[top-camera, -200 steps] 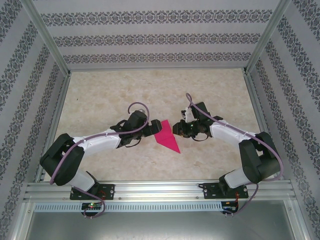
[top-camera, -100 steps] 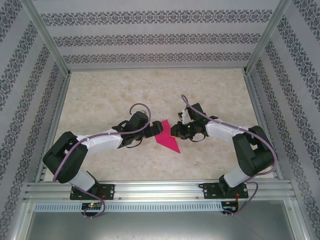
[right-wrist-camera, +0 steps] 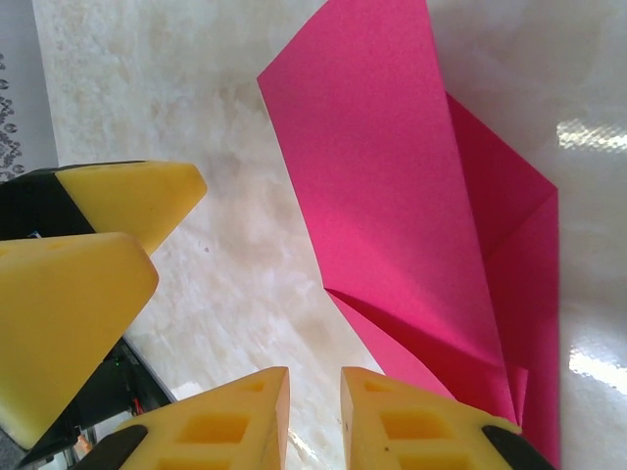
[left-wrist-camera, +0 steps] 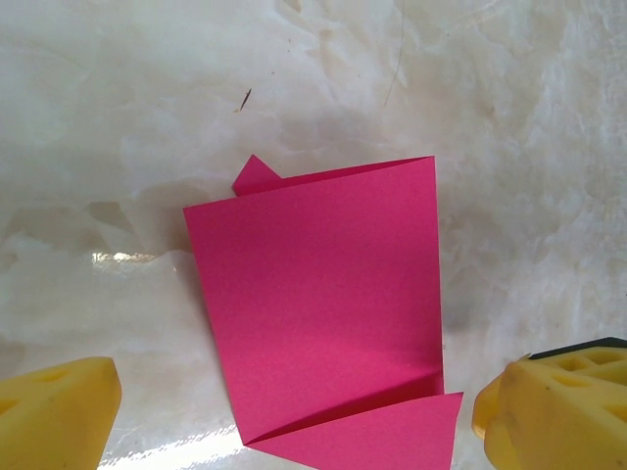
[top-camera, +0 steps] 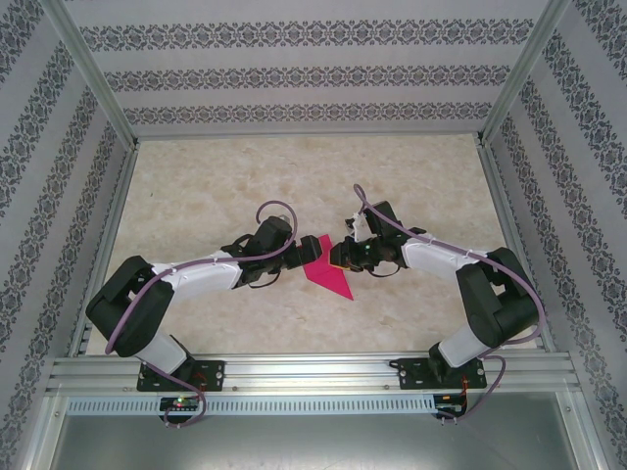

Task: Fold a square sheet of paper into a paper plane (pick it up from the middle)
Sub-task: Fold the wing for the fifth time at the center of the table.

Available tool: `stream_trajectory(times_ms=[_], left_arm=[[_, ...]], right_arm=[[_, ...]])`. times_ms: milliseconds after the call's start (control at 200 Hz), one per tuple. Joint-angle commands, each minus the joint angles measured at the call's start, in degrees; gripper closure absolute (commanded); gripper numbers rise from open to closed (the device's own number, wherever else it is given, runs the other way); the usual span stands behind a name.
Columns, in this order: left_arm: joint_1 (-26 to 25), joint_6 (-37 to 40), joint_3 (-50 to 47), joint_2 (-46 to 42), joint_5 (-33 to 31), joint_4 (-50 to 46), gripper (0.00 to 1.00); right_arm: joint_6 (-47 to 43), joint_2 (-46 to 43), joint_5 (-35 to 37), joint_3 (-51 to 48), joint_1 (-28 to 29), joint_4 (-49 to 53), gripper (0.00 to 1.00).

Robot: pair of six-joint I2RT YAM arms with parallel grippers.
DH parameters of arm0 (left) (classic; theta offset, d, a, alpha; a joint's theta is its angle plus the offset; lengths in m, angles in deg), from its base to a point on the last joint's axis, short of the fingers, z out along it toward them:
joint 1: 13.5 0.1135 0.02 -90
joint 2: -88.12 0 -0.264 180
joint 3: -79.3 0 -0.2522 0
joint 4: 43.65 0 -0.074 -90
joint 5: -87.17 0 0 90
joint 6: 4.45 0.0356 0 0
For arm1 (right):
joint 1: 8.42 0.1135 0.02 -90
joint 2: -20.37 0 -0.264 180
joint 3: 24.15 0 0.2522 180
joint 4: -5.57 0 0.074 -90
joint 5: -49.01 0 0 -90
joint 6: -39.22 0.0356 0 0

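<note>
**Operator:** Where is the sheet of paper (top-camera: pixel 326 271) lying?

**Technician:** It is lying flat at the middle of the table (top-camera: pixel 196 176), well apart from every edge. It is partly folded (corner flaps are showing in both wrist views). Its long axis is running from the far edge toward the near edge, leaning slightly to the right-hand side, and the near end is tapering to a point.

**Operator:** How are the grippers standing?

**Technician:** The left gripper (top-camera: pixel 299 257) is standing spread fully wide and is holding nothing. In its wrist view the sheet of paper (left-wrist-camera: pixel 323 304) is sitting straight ahead, centred between the two fingertips. The right gripper (top-camera: pixel 338 257) is standing nearly closed, with bare table showing through the narrow gap, so it is gripping nothing either.

**Operator:** Which arm is nearer?

**Technician:** Both are flanking the sheet closely, one on each long side. The right gripper (right-wrist-camera: pixel 313 401) is sitting just beside the folded corner of the sheet of paper (right-wrist-camera: pixel 392 196). Whether its finger is touching that edge cannot be told from this angle. Judging by alignment, the left gripper (left-wrist-camera: pixel 304 411) is facing squarely across the long axis and looks better placed for the next move.
</note>
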Motion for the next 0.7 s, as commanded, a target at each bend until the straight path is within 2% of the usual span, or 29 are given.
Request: stream_trajectory(times_ms=[0, 380, 694], left_arm=[[-1.0, 0.2, 1.4, 0.2, 0.2, 1.0, 0.01], [-1.0, -0.1, 0.5, 0.2, 1.5, 1.5, 0.01], [-1.1, 0.0, 1.1, 0.8, 3.0, 1.4, 0.01]], right_arm=[[-1.0, -0.7, 0.4, 1.0, 0.4, 0.2, 0.78], [-1.0, 3.9, 2.9, 0.6, -0.1, -1.6, 0.79], [-0.3, 7.6, 0.7, -3.2, -2.4, -7.7, 0.79]])
